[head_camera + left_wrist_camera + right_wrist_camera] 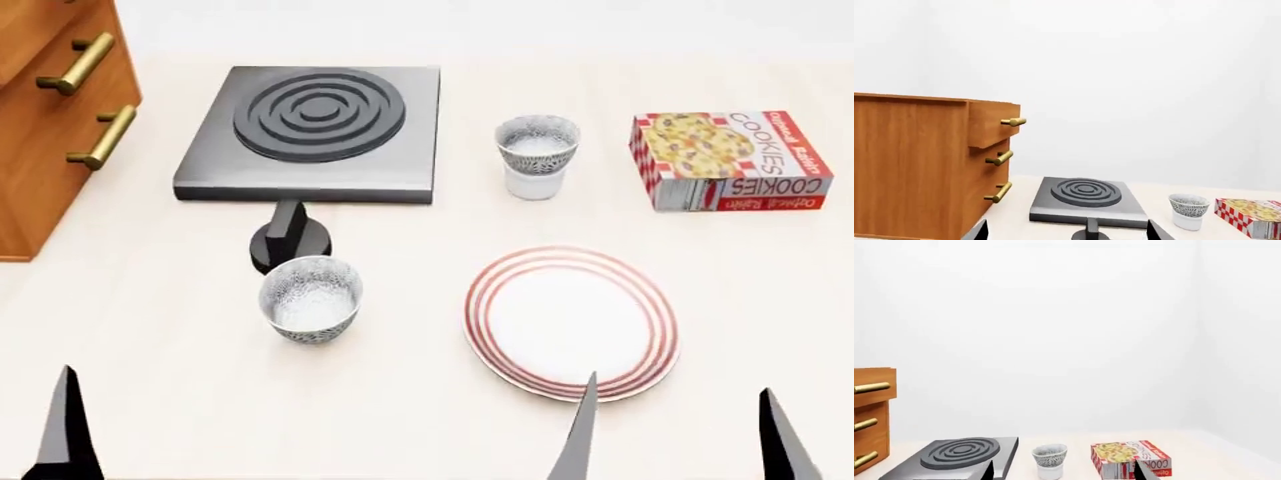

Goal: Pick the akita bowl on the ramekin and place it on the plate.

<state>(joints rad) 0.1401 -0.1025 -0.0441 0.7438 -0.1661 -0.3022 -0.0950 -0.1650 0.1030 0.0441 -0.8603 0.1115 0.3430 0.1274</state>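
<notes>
Two speckled bowls show in the head view: the akita bowl (537,146) atop one ramekin (534,184) toward the worktop's far edge, well beyond the right gripper (674,435), released, near one plate (571,320). Left wrist view: left gripper (1066,231) spread apart, bowl far off.

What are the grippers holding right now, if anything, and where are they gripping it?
Nothing. The right gripper is open and empty near the plate; the akita bowl sits untouched on the ramekin.

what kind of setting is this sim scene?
Likely a kitchen-style tabletop: a single-burner stove with its knob, a wooden drawer cabinet beside it, plus a cookie box and a red-ringed plate on the pale surface.
</notes>
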